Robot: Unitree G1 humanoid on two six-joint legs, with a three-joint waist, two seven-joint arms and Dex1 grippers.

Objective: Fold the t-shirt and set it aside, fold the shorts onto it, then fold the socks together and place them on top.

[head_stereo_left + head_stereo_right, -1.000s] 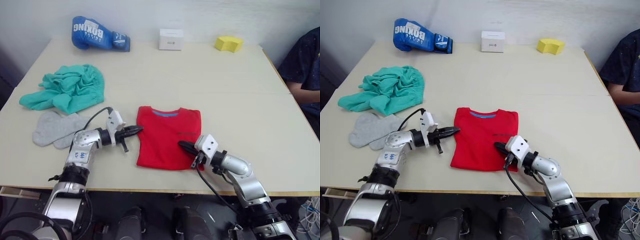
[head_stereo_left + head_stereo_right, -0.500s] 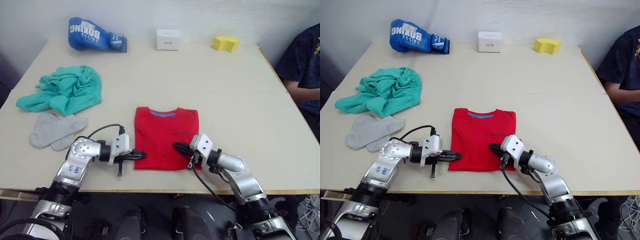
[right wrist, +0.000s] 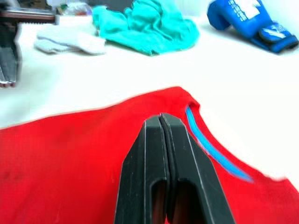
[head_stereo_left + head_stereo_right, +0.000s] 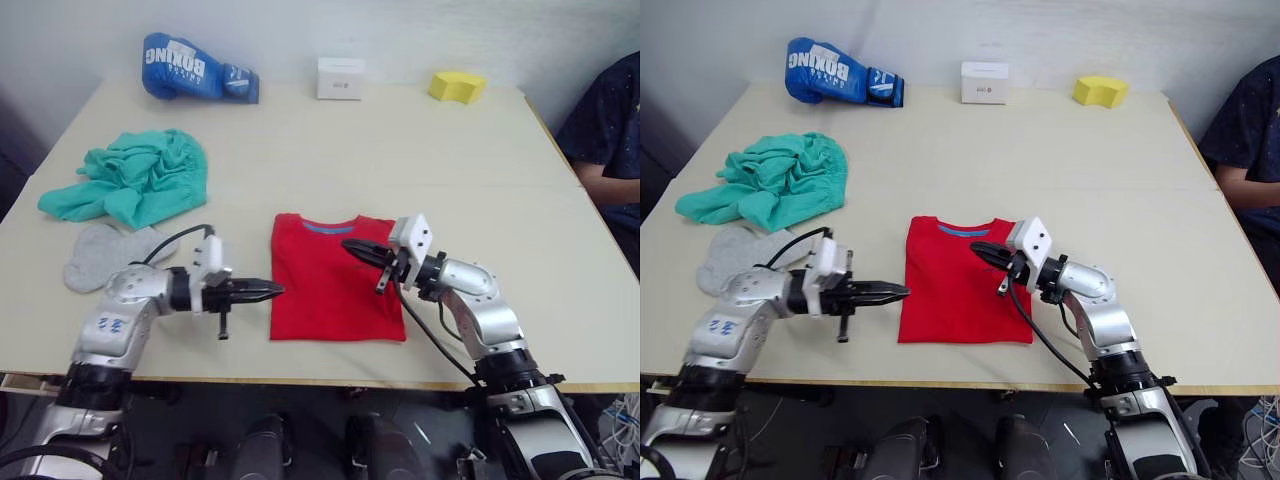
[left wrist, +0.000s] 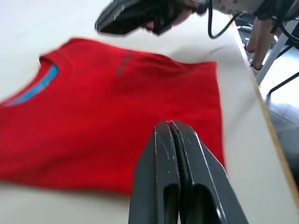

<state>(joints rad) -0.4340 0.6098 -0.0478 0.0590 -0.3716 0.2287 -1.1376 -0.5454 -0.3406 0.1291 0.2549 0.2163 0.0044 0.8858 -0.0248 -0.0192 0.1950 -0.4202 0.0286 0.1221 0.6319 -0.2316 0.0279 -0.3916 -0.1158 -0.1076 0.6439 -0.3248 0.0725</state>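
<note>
The red t-shirt (image 4: 335,280) lies folded into a rectangle near the table's front middle, its blue neckband facing the far side. My left gripper (image 4: 272,291) is shut and empty, its tip just left of the shirt's left edge. Above the shirt's upper middle hovers my right gripper (image 4: 350,246), shut with nothing in it. The teal shorts (image 4: 135,175) sit crumpled at the left of the table. The grey socks (image 4: 105,254) lie flat just in front of them.
A blue boxing glove (image 4: 195,68), a white box (image 4: 340,77) and a yellow block (image 4: 456,86) line the far edge of the table (image 4: 480,180). A person in a dark shirt (image 4: 607,130) sits at the right side.
My right gripper lifted from the shirt's front right part and moved back over its upper middle. My left gripper drew slightly left, off the shirt's front left edge.
</note>
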